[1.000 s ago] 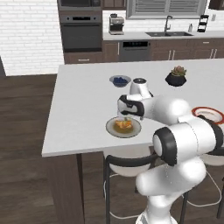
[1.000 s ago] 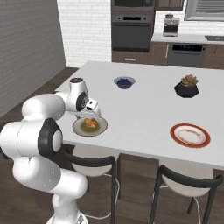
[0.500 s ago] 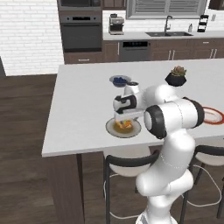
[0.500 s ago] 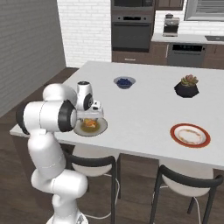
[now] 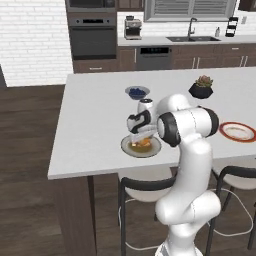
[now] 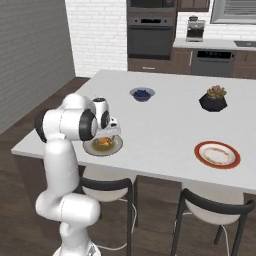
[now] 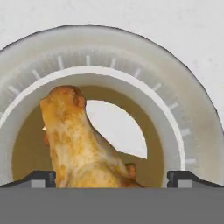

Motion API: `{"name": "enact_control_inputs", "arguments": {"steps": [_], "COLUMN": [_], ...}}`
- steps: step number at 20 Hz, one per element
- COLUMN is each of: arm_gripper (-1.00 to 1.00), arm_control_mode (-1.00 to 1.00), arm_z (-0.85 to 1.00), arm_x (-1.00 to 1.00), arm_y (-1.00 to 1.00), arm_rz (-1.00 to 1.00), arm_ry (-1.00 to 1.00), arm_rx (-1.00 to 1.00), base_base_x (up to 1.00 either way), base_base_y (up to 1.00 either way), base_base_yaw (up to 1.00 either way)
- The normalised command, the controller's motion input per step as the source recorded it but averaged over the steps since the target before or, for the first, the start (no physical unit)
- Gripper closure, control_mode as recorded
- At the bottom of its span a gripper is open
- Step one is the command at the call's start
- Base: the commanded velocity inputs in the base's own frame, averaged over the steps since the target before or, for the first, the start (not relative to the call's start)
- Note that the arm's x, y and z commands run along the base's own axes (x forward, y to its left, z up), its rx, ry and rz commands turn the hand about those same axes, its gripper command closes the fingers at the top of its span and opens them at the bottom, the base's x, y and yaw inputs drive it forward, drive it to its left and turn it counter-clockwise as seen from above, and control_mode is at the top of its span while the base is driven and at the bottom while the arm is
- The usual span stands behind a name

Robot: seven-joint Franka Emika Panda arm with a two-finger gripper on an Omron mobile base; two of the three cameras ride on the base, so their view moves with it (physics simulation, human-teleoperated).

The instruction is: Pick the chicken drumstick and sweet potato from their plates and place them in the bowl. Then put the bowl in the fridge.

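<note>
Pincer agape — drumstick on plate

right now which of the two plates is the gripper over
The pale grey-green plate at the counter's near edge, with golden-brown food on it. The open gripper hangs right above it. The red-rimmed plate lies far along the counter.

Glossy white rounded arm, dark joints.
</note>
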Motion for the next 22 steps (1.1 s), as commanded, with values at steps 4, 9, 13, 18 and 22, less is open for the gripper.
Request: {"name": "enact_control_inputs", "arguments": {"steps": [4, 9, 13, 18, 22], "arm_gripper": [1.00, 1.00, 1.00, 1.00, 1.00], "arm_control_mode": [-1.00, -1.00, -1.00, -1.00, -1.00], "arm_z": [-0.55, 0.00, 0.43, 0.96, 0.93], "arm_x": [0.16, -0.10, -0.53, -0.91, -1.00], "arm_y": [0.00, 0.00, -0.07, -0.17, -0.28], "arm_rz": [0.19, 0.00, 0.00, -0.04, -0.05], "arm_ry": [0.04, -0.01, -0.07, -0.21, -0.37], "arm_rx": [-0.09, 0.00, 0.03, 0.04, 0.01], "base_base_x": [0.00, 0.00, 0.00, 0.00, 0.00], "base_base_y": [0.00, 0.00, 0.00, 0.00, 0.00], "base_base_yaw": [0.00, 0.00, 0.00, 0.00, 0.00]}}
